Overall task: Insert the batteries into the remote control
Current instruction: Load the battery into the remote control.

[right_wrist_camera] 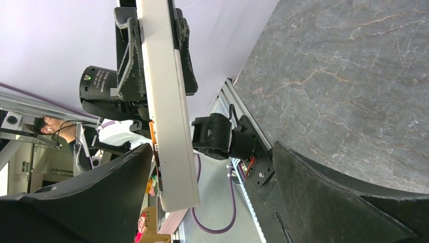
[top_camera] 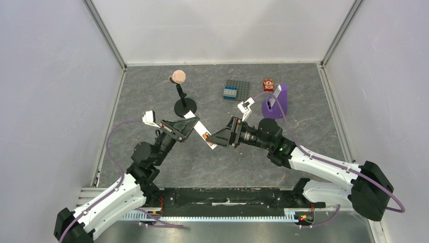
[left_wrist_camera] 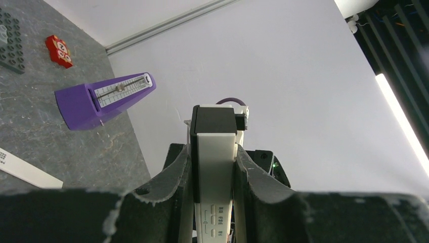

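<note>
Grey, stone-veined table (top_camera: 212,169), boxed in by white walls. Left of centre, toward the far side: a black stand (top_camera: 184,107) on a round base, topped by a pinkish ball (top_camera: 178,77). Just near of it, up off the table: left gripper (top_camera: 194,127), clenched on the remote (right_wrist_camera: 167,101), both pads pressed to its long sides. From that grip, a white bar slanting toward the near right, free end reaching in between the right gripper's fingers. Showing in its upper face, toward that free end: orange battery (top_camera: 205,135). Around the free end: right gripper (top_camera: 216,138), released, jaws spread wide, one finger (right_wrist_camera: 101,192) just beside the remote, the other (right_wrist_camera: 329,202) well apart from it. In the left wrist view, a white strip (left_wrist_camera: 25,170) flat on the table. Farther right, toward the far wall: a grey studded plate (top_camera: 242,87) carrying a blue brick (top_camera: 230,92), then a small red toy (top_camera: 268,84), then a purple wedge (top_camera: 277,101) with a pale face, all well apart from both grippers.
</note>
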### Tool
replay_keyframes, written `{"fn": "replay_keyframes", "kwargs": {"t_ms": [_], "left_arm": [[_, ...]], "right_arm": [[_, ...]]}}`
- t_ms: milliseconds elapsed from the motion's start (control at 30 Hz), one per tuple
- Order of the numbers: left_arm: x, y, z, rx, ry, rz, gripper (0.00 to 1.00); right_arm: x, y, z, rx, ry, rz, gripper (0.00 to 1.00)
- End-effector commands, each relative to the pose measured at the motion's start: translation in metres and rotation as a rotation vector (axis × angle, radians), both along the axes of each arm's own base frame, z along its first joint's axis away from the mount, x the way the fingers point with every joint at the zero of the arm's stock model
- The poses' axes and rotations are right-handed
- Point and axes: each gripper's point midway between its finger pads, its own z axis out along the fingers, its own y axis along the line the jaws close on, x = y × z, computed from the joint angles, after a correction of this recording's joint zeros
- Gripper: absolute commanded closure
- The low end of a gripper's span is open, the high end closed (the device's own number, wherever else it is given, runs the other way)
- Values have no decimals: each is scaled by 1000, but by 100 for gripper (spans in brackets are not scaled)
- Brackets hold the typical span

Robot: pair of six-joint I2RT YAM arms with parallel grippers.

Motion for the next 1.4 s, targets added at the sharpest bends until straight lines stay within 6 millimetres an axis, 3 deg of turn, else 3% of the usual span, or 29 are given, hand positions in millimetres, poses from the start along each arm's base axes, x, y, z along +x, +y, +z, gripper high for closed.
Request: {"fn": "replay_keyframes", "kwargs": {"t_ms": [0, 467, 800, 1167, 1233, 1267, 1367], "left_arm": [[-1, 8, 13, -43, -26, 26, 98], [-5, -1, 11, 3, -32, -16, 98], [-7, -6, 17, 20, -53, -41, 98], [-8, -7, 21, 26, -68, -47, 98], [-9, -7, 22, 33, -73, -47, 98], [-9, -7, 21, 36, -76, -48, 98], [-9, -8, 22, 55, -94, -44, 98]], "right_arm": [[1, -6, 23, 47, -99, -12, 8], [5, 1, 22, -26, -217, 26, 25], [6, 4, 3, -60, -154, 30, 55], [6, 5, -3, -71, -134, 38, 82], [6, 5, -2, -70, -131, 37, 81], [5, 5, 0, -65, -133, 39, 76], [6, 3, 7, -54, -145, 28, 48]]}}
